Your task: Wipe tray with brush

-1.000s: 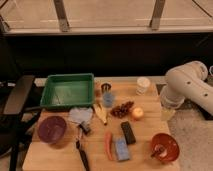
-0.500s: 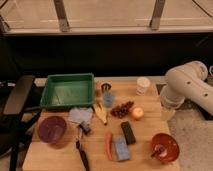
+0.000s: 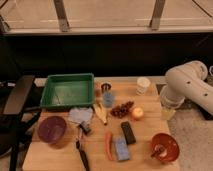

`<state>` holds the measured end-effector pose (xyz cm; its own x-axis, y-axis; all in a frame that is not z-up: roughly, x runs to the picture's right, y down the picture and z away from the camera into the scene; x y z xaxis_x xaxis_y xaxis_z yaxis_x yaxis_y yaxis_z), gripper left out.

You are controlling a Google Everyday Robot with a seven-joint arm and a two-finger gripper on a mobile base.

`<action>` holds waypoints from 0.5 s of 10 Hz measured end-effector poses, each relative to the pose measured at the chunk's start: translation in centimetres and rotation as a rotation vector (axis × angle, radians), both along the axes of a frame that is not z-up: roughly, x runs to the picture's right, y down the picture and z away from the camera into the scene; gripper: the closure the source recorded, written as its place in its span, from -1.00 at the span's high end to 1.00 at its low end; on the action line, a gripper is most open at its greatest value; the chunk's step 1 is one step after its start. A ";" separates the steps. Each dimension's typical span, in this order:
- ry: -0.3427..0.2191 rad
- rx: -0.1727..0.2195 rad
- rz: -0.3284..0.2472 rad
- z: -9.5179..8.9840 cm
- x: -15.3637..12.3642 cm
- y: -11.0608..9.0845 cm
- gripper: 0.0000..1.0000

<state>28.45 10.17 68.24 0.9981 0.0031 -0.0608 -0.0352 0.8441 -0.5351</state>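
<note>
- The wiping has not started, as far as I can see. The brush [image 3: 80, 148] lies untouched on the counter [image 3: 145, 127], and nothing is in the gripper [image 3: 168, 106].
- The gripper hangs at the right edge of the counter, under the folded white arm. Its jaws stand apart and empty, well away from both brush and tray [image 3: 68, 77].
- The whole job looks to be left: reach across, pick up the brush, carry it to the tray and sweep the bottom.
- The brush is slim and black, with a long handle pointing toward the front edge. Its thicker head is up by the grey cloth [image 3: 80, 115]. It lies between the purple bowl [image 3: 51, 130] and the carrot [image 3: 108, 145], in front of the tray.
- The tray sits at the back left of the counter. It is green and rectangular with raised sides and a flat bottom. I can't tell whether there is anything in it to wipe.
- The carrot and cloth crowd the brush, so I'd guess the pick-up needs care.
</note>
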 end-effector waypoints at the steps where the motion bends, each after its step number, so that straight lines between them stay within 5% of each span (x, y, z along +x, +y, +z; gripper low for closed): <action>1: -0.011 0.003 -0.036 -0.1 -0.7 -0.5 0.30; 5: -0.156 -0.012 -0.302 0.0 -8.3 -0.4 0.30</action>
<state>20.11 9.72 68.19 0.9512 -0.2939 0.0943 0.2984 0.7977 -0.5240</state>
